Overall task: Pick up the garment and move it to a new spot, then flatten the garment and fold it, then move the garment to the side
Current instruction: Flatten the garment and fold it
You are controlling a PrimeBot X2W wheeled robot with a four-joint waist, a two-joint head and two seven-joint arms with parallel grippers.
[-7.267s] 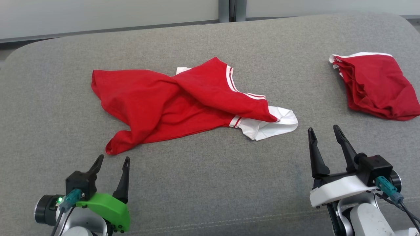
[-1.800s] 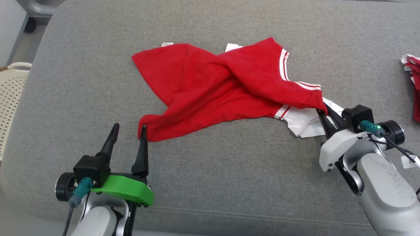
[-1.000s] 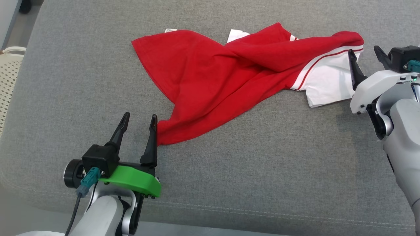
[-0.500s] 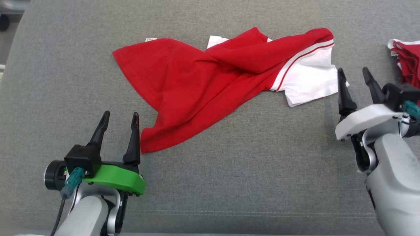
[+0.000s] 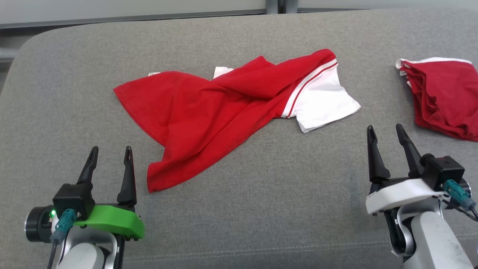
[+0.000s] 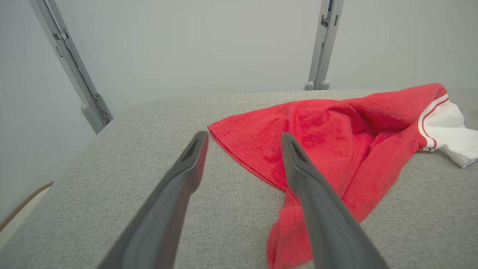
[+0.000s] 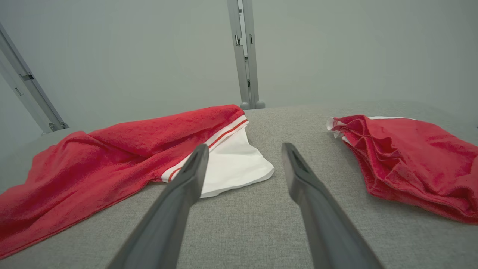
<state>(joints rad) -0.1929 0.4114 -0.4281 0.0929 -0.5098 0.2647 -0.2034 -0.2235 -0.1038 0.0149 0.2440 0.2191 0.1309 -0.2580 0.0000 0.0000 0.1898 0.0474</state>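
A red garment [image 5: 209, 112] with a white sleeve [image 5: 323, 101] lies crumpled and twisted across the middle of the grey cushion [image 5: 261, 186]. In the left wrist view the garment [image 6: 328, 142] spreads ahead and to the right; in the right wrist view it [image 7: 112, 157] lies to the left. My left gripper [image 5: 110, 154] is open at the lower left, just left of the garment's near corner, touching nothing. At the lower right my right gripper [image 5: 384, 131] stands open and empty, a little in front of the white sleeve.
A second red garment [image 5: 442, 97], bunched with white trim, lies at the cushion's right edge, also seen as a red heap [image 7: 407, 157] right of my right fingers. A grey wall with metal uprights [image 6: 325, 45] stands behind the cushion's far edge.
The right gripper has let go of the sleeve end, which it had pulled right and laid out flat, and has drawn back toward me. The camera has shifted; the left gripper has pulled back slightly.
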